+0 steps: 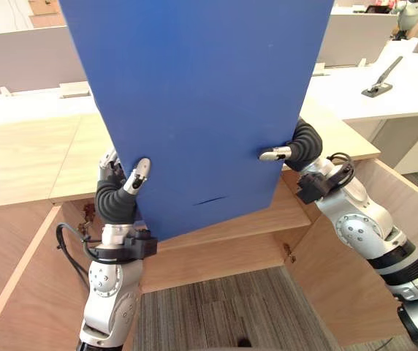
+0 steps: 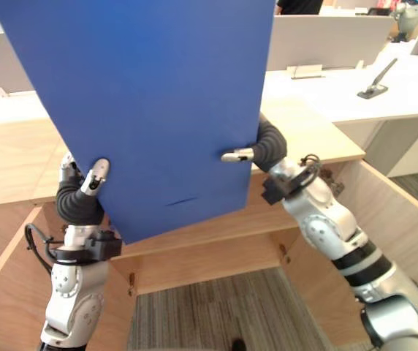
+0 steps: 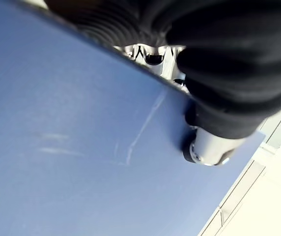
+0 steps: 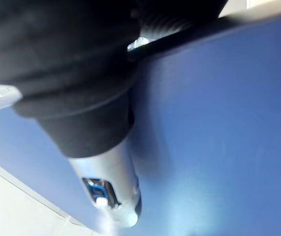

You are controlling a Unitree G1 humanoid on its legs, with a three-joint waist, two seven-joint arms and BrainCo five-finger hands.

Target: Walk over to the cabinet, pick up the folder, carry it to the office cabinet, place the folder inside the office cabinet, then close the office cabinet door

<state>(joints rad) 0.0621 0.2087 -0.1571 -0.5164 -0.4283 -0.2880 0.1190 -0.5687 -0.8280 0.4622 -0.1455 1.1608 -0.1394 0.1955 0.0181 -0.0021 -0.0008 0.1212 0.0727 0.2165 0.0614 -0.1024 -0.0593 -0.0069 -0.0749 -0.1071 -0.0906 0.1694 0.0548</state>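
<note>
Here, left hand (image 1: 121, 194) pinches one edge and right hand (image 1: 294, 150) is open around the opposite edge of the flat, smooth, rectangular blue folder (image 1: 194, 95).

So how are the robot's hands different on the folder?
The left hand grips the folder low on its left edge; the right hand is higher, open around its right edge. The left thumb slants upward; the right thumb lies level. Only the left hand pinches it, both thumbs in front.
</note>
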